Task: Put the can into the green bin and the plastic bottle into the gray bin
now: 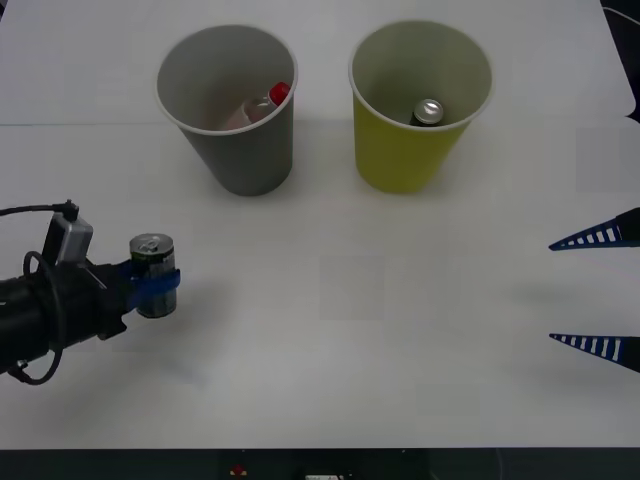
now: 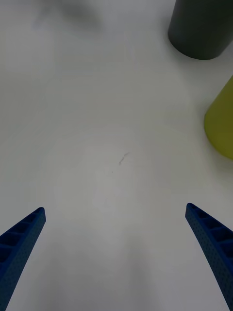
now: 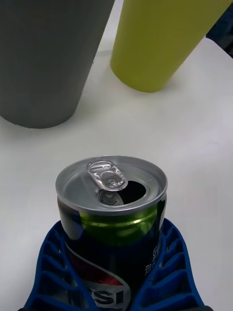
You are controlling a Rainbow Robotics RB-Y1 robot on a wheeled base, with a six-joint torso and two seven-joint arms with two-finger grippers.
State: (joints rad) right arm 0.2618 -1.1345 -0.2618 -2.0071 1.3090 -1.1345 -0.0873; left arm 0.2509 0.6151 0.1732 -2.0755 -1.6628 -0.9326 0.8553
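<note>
A plain white table (image 1: 330, 330) fills the front view: lower left, the left gripper (image 1: 155, 285) clamps the can (image 1: 152, 262). It should lift well above the rim before crossing to the green bin (image 1: 420, 100), upper right, which already holds a second can (image 1: 428, 111). The gray bin (image 1: 228, 100) beside it holds the plastic bottle (image 1: 262, 105). The right gripper (image 1: 595, 290) waits spread wide at the right edge.

Right wrist view: blue fingers (image 2: 22, 243) wide apart over bare table.

Left wrist view: the fingers (image 3: 160, 262) cup the can, label partly reading "PSI".

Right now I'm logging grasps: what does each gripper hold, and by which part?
The left gripper clasps the can around its lower body, upright. The right gripper is open, holding nothing.
</note>
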